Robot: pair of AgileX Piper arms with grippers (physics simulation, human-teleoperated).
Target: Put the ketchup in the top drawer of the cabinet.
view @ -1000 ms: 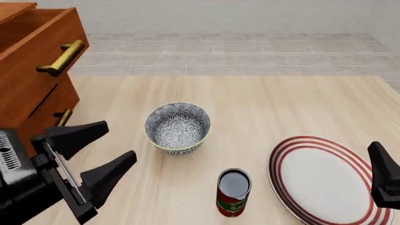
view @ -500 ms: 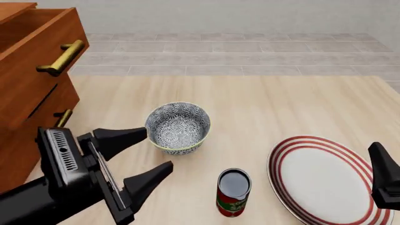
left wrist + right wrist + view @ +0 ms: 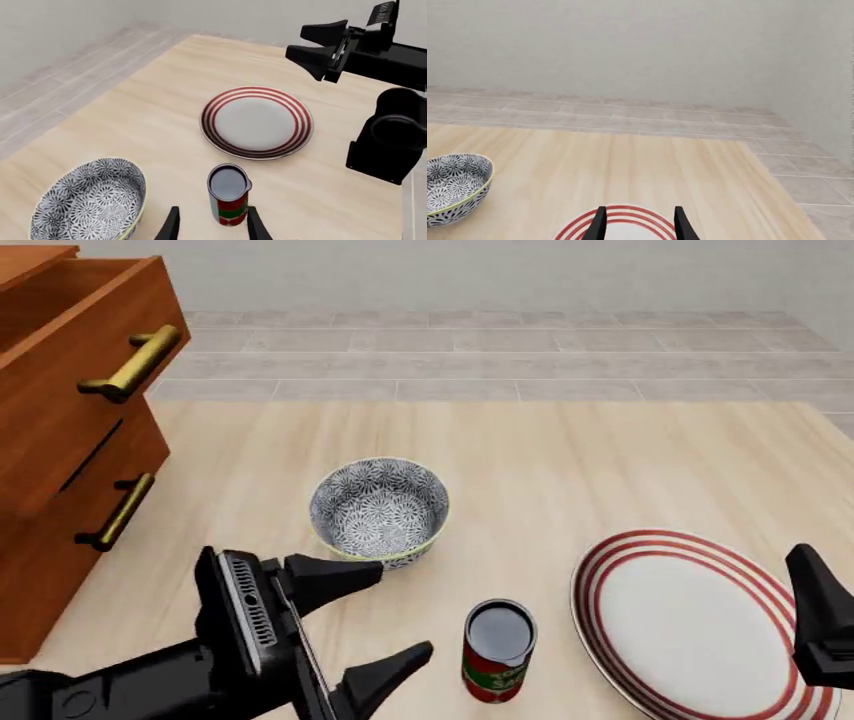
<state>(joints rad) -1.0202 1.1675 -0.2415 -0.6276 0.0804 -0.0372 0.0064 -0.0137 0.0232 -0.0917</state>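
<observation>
Red-labelled and green-banded, the small cylindrical ketchup can stands upright on the pale wooden worktop in the left wrist view, framed between the two black fingers of the left gripper. Those fingers are spread wider than the can and touch nothing, presumably lined up for a side grasp. The grey patterned bowl sits at about 9 o'clock of the can, and the red-striped white plate at about 12 o'clock. The right gripper hangs beyond the plate with its fingers parted.

In the front view, the ketchup can is near the front edge, with the bowl at its 11 o'clock and the plate at its 3 o'clock. The left gripper lies at the can's 9 o'clock, released and just short of it. The reddish-brown wooden cabinet stands at 10 o'clock, its top drawer with the brass bar handle pulled out, seemingly ready to receive the can.

In the right wrist view, the right gripper hovers above the plate's rim, fingers apart and empty, apparently parked clear of the work.
</observation>
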